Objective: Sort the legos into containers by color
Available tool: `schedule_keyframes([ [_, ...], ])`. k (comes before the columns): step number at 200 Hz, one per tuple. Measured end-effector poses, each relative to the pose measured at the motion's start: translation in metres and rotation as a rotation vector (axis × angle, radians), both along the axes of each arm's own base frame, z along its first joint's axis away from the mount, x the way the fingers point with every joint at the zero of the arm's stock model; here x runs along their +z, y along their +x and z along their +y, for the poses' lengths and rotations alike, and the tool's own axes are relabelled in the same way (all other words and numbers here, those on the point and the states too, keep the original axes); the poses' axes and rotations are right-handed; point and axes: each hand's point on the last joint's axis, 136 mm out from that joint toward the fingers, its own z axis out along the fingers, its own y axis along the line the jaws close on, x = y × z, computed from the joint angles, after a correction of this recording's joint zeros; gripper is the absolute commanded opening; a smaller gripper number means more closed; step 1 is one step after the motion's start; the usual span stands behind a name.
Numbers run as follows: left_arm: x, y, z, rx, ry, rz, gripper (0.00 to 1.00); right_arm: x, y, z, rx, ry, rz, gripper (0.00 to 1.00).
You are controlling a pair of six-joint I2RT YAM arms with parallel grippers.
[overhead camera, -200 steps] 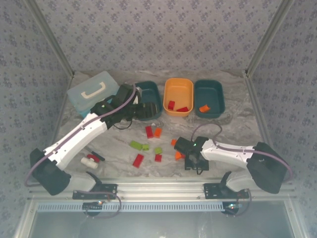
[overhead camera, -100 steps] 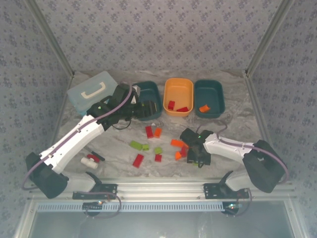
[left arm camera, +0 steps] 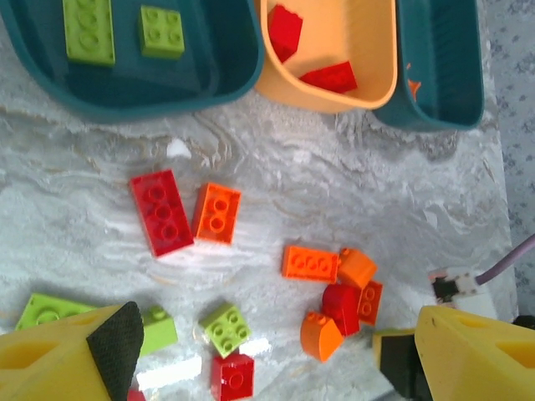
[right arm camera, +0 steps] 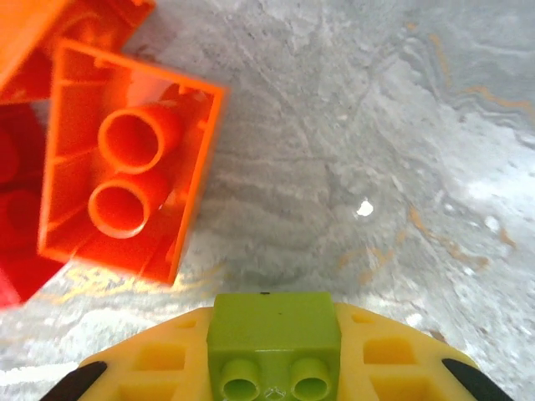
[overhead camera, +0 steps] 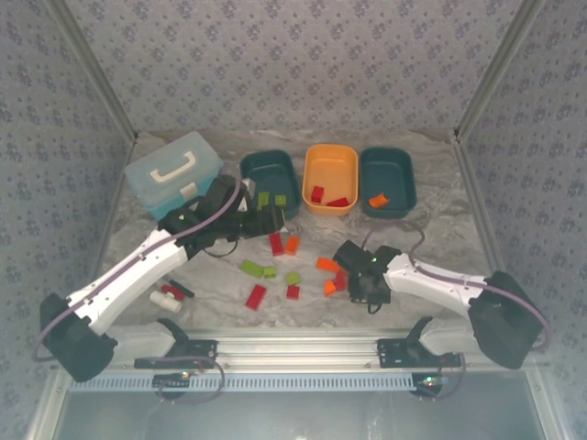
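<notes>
Brick (right arm camera: 274, 330) of lime green sits pinched in the right pincer (overhead camera: 354, 275), low over the surface (right arm camera: 376, 125) — the teal tub (overhead camera: 249, 167) holding other greens (left arm camera: 88, 29) lies up-left, nearer the left pincer (left arm camera: 259, 351), which hangs spread.
</notes>
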Motion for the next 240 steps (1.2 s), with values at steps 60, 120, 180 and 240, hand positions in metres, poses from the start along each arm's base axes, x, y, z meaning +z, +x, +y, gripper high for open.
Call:
schedule_keyframes([
  [60, -0.007, -0.060, 0.017, -0.071, -0.195, 0.040, 0.91, 0.085, 0.036, 0.049, 0.036, 0.149, -0.180, 0.25],
  [120, 0.009, -0.033, 0.079, 0.206, -0.324, 0.007, 0.90, 0.149, 0.160, 0.155, 0.087, 0.292, -0.342, 0.25],
  [180, -0.047, 0.003, 0.090, 0.338, -0.195, 0.155, 0.90, 0.115, 0.273, 0.227, 0.097, 0.324, -0.391, 0.25],
  [240, -0.046, 0.030, 0.083, 0.347, -0.196, 0.134, 0.90, 0.056, 0.344, 0.243, 0.048, 0.314, -0.398, 0.28],
])
